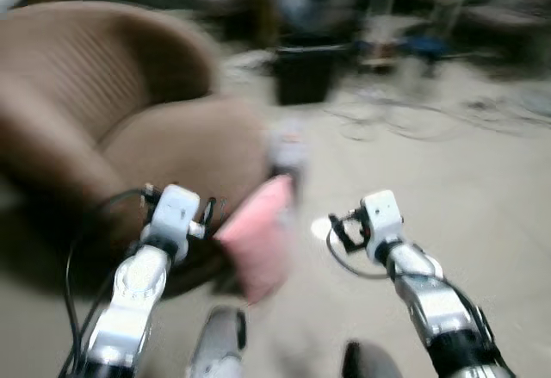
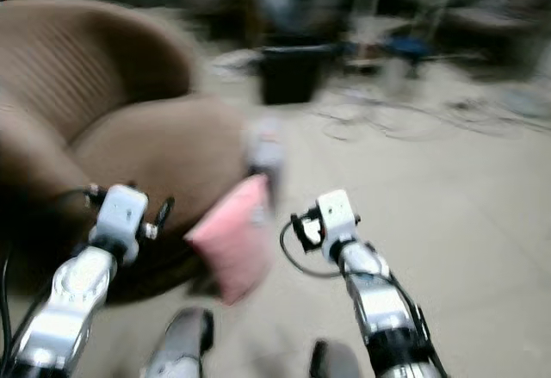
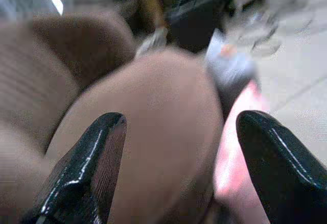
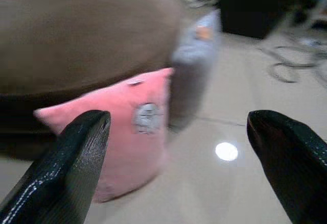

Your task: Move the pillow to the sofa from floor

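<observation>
Pink pillow (image 1: 258, 236) stands on the pale floor (image 1: 448, 171), leaning against the front of the brown sofa (image 1: 112, 120), with a grey pillow (image 4: 194, 66) just behind it. Left gripper (image 3: 176, 168) and right gripper (image 4: 179, 173) hover near it, fingers spread wide, holding nothing.

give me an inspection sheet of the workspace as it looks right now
Surface: pale floor, a bright light spot on it.
Job's things: pink pillow on the floor, leaning against the brown sofa; grey pillow upright behind it.
Clutter: black box on the floor further off.
Grippers: left gripper open, facing the sofa seat; right gripper open, facing the pink pillow; neither holds anything.
Cables: loose cables on the floor.
Surroundings: blurred furniture at the back.
</observation>
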